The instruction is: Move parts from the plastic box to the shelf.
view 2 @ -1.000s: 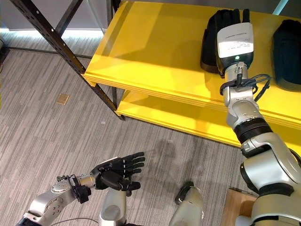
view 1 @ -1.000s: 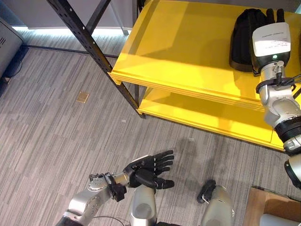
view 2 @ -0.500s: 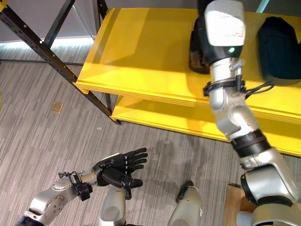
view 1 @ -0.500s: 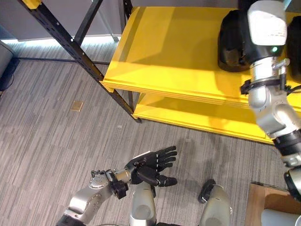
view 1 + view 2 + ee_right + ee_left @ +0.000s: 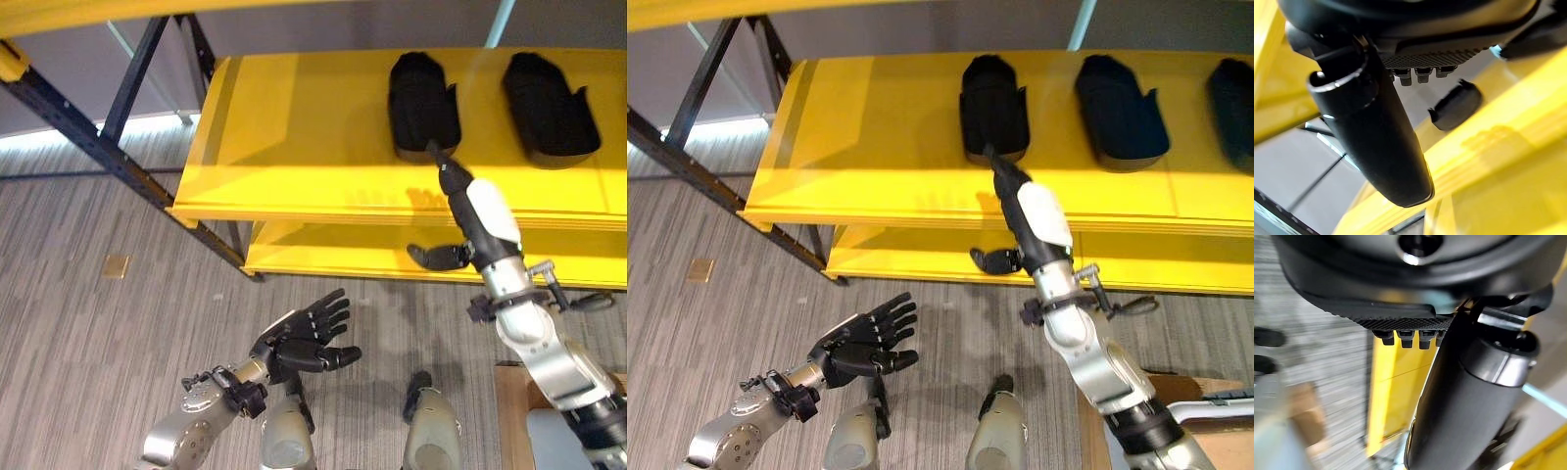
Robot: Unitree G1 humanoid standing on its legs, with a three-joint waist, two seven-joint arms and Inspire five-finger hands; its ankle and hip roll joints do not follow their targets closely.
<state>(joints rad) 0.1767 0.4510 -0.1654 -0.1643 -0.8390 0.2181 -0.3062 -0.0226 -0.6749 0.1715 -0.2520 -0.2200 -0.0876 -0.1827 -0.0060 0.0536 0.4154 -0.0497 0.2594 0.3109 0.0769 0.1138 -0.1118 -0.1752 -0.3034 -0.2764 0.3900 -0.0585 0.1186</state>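
Three black parts lie on the yellow shelf (image 5: 294, 137): one part (image 5: 422, 104) near the shelf's middle, a second part (image 5: 549, 116) to its right, well apart from it, and a third farther right. The right hand (image 5: 468, 220) hovers at the shelf's front edge, fingers straight and released, fingertips just short of the nearest part, thumb spread below the edge. The left hand (image 5: 299, 339) hangs low over the grey floor (image 5: 88, 323) in front of the shelf, fingers relaxed and empty.

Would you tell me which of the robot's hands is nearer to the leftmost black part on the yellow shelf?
The right. The right hand reaches up at the shelf's front edge, just below the leftmost black part. The left hand hangs low over the floor, well below the yellow shelf.
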